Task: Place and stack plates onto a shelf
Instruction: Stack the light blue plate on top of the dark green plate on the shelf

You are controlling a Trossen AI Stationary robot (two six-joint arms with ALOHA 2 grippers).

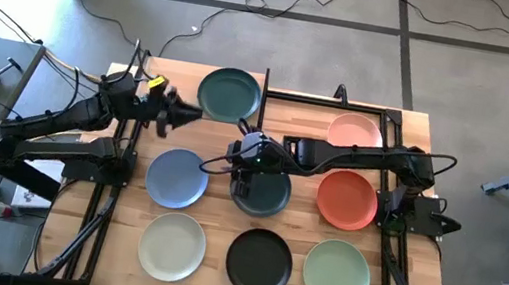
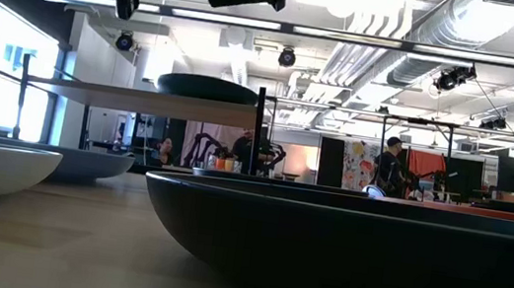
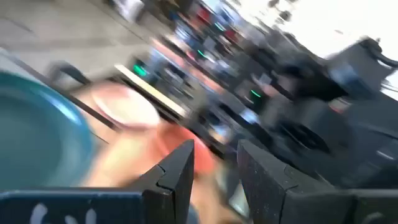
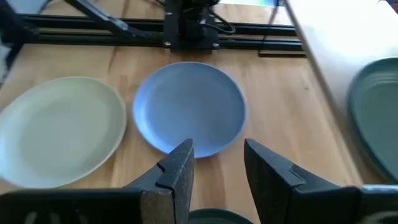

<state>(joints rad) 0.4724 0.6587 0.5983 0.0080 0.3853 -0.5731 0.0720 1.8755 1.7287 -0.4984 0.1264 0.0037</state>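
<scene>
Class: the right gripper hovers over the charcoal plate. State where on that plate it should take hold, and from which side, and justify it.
Grip the raised rim of the charcoal plate, probably from above at the edge under the right gripper, one finger inside and one outside. The plate lies flat on the table, so only its upturned lip offers purchase. That edge faces the blue plate, with a gap between.

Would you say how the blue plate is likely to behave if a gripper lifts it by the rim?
The blue plate looks rigid, so it should hold shape. Its matte finish probably gives fair grip. Held at one edge, it may droop toward the far side. The right gripper hangs open near it.
</scene>
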